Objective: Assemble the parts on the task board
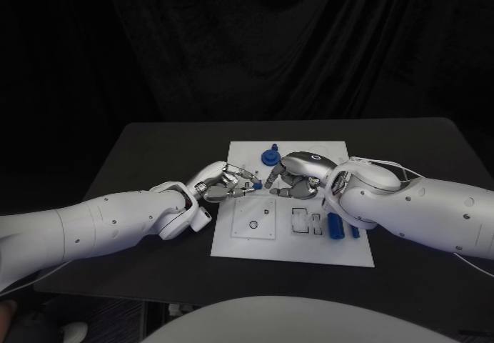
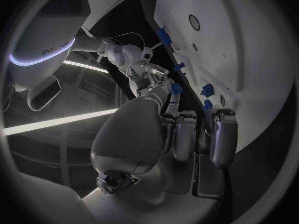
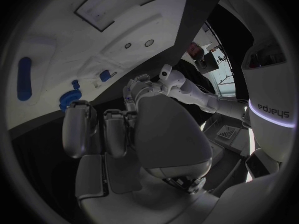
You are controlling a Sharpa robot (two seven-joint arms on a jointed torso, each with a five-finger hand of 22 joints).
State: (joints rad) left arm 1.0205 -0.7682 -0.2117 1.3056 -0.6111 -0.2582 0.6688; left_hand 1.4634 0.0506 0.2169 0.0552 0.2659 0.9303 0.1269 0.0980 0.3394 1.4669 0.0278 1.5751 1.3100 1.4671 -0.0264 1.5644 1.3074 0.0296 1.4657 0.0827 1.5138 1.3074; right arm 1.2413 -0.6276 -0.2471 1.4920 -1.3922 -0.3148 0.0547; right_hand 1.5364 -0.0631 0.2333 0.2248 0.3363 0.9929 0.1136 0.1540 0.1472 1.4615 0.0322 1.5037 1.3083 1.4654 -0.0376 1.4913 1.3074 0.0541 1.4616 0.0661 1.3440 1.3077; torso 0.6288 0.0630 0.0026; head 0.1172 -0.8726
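Note:
The white task board (image 1: 293, 246) lies in the middle of the black table. My left hand (image 1: 221, 186) and right hand (image 1: 296, 175) meet over its far-left part. A small blue part (image 1: 258, 186) sits between them, pinched at my left hand's fingertips (image 2: 172, 98), where the same blue part (image 2: 177, 88) is seen. My right hand's fingers curl down close to it; I cannot tell whether they touch it. A round blue part (image 1: 270, 155) stands at the board's far edge. Two long blue parts (image 1: 338, 225) lie at its right side.
The board has a square recess with a round hole (image 1: 255, 218) and two rectangular slots (image 1: 302, 220). More small blue parts (image 2: 207, 89) sit along the board's edge. A long blue part (image 3: 24, 78) lies on the board. Bare black table (image 1: 165, 150) surrounds the board.

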